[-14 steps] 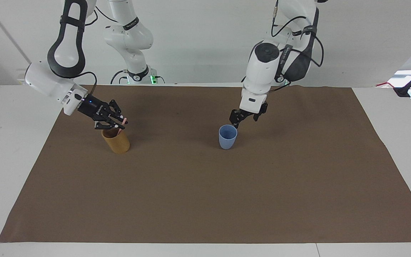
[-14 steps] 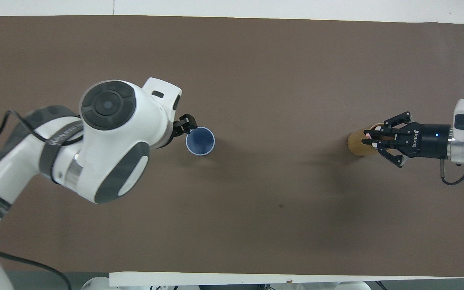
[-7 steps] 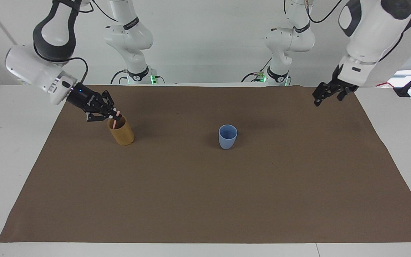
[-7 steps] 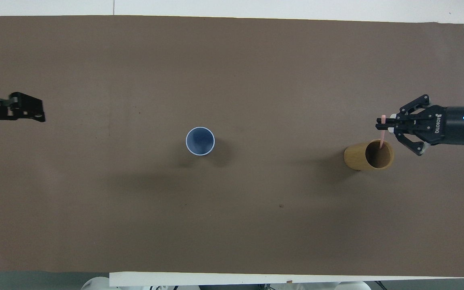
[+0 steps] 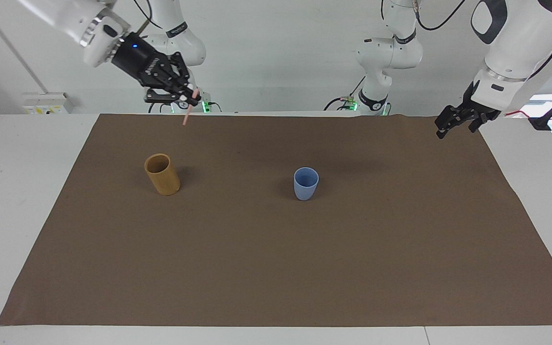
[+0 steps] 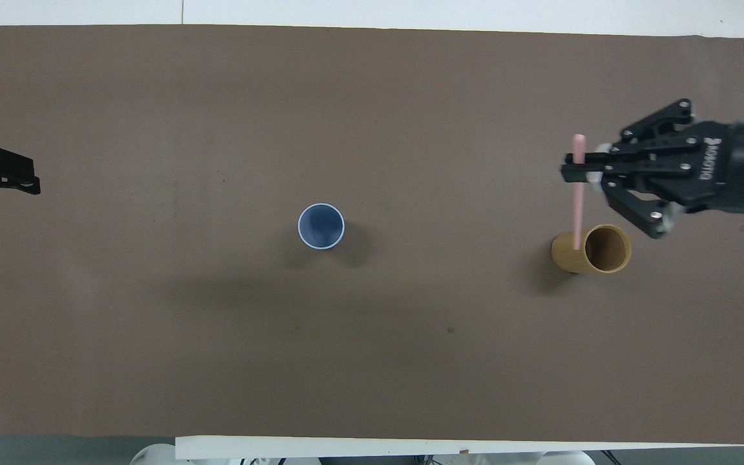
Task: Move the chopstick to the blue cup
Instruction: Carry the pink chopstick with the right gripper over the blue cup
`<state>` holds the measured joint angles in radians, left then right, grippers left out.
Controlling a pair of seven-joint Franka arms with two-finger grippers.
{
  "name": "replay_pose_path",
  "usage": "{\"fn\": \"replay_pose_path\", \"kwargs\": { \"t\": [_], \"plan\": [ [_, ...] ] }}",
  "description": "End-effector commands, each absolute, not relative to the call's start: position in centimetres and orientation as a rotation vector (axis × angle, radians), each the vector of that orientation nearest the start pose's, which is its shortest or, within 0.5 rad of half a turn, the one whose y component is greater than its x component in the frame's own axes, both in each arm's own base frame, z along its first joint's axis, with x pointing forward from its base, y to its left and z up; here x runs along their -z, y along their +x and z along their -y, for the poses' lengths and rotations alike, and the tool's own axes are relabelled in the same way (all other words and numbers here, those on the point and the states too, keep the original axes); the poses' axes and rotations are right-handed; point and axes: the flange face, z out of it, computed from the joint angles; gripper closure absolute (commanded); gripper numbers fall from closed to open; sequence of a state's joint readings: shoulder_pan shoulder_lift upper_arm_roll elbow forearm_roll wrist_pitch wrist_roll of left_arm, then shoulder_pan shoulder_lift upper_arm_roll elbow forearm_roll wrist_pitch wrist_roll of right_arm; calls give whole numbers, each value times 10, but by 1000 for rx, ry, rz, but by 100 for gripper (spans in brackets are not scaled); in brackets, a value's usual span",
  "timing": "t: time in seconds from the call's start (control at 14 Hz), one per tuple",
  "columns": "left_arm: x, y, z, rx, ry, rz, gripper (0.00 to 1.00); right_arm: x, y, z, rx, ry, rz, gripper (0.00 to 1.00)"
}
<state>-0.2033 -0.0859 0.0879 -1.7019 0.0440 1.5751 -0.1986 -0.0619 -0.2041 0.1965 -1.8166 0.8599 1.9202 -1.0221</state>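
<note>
The pale-pink chopstick [image 5: 186,117] [image 6: 577,213] hangs almost upright in the air, with my right gripper [image 5: 190,96] [image 6: 578,169] shut on its upper part. It is well above the tan-yellow cup [image 5: 162,174] [image 6: 593,248] and fully clear of it. The small blue cup [image 5: 305,183] [image 6: 321,226] stands upright near the middle of the mat with nothing showing inside. My left gripper [image 5: 454,123] [image 6: 13,181] hovers open and holds nothing, over the mat's edge at the left arm's end of the table.
A brown mat [image 5: 276,268] [image 6: 372,361] covers most of the white table [image 5: 12,191]. The tan-yellow cup stands toward the right arm's end, roughly level with the blue cup.
My right gripper has lifted the chopstick up out of the tan-yellow cup. My left gripper has swung away from beside the blue cup to the left arm's end of the mat.
</note>
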Motion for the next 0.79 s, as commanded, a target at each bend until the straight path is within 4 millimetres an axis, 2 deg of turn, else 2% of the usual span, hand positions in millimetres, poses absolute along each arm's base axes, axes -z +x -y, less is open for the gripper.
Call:
{"fn": "replay_pose_path", "kwargs": {
  "t": [0.0, 0.07, 0.14, 0.21, 0.36, 0.43, 0.5, 0.64, 0.71],
  "plan": [
    [-612, 523, 53, -67, -3080, 121, 0, -658, 505, -223, 893, -2179, 927, 100],
    [-612, 523, 53, -68, -3080, 121, 0, -641, 497, -272, 953, -2179, 847, 100],
    [-612, 523, 53, -68, -3080, 121, 0, -622, 497, -304, 1005, -2175, 828, 100],
    [-612, 523, 53, -67, -3078, 124, 0, -599, 501, -325, 1024, -2183, 819, 100],
    [-612, 523, 53, -67, -3079, 124, 0, -559, 514, -338, 1039, -2202, 906, 100],
    [-612, 523, 53, -67, -3079, 124, 0, -547, 516, -342, 1037, -2203, 939, 100],
    [-612, 523, 53, -67, -3079, 124, 0, -537, 511, -349, 1015, -2205, 955, 100],
    [-612, 523, 53, -67, -3079, 124, 0, -503, 504, -364, 1060, -2247, 942, 100],
    [-612, 523, 53, -67, -3078, 124, 0, -487, 503, -380, 1060, -2252, 947, 100]
  ]
}}
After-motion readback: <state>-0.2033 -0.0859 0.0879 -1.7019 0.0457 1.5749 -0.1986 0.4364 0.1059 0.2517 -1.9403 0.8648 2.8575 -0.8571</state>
